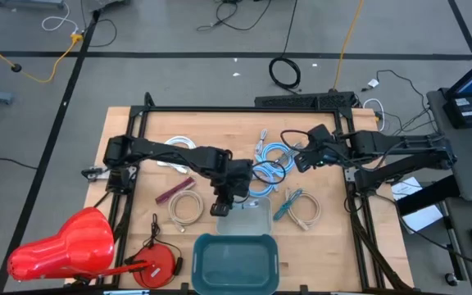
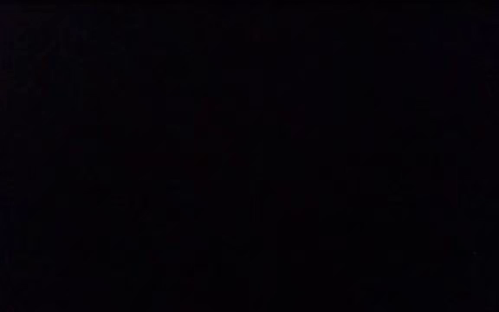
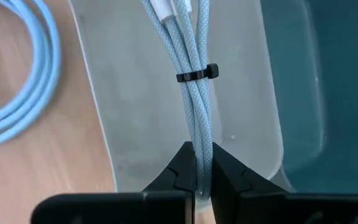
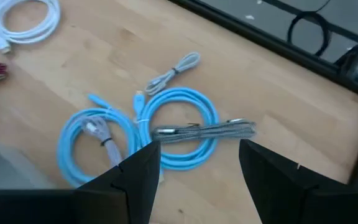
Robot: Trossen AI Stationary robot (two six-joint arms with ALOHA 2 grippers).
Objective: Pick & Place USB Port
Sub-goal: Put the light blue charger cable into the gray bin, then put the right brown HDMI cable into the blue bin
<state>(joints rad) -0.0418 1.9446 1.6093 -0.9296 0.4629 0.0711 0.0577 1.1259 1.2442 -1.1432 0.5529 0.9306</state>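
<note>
The left tool (image 3: 202, 180) is closed on a bundled pale blue braided cable (image 3: 194, 93), its two dark fingers (image 3: 179, 174) pinching the strands just below a black tie (image 3: 197, 73); the bundle hangs over a clear lid (image 1: 251, 216) that lies on the wooden surface (image 1: 138, 156), touching the teal bin (image 1: 236, 262) at the lid's 6 o'clock side. In the high view this tool (image 1: 224, 205) sits near the middle of the surface, at the lid's 10 o'clock corner. The right tool (image 4: 197, 162) is open, fingers well apart, hovering over the surface toward 2 o'clock from the lid (the low view is black and tells nothing). Below it lie a bright blue coiled cable (image 4: 179, 124) with a grey braided cable (image 4: 204, 131) across it, a second blue coil (image 4: 89, 143) beside them, and a white cable (image 4: 23, 18) farther off. A red lamp's round base rests near the surface's 7 o'clock edge.
</note>
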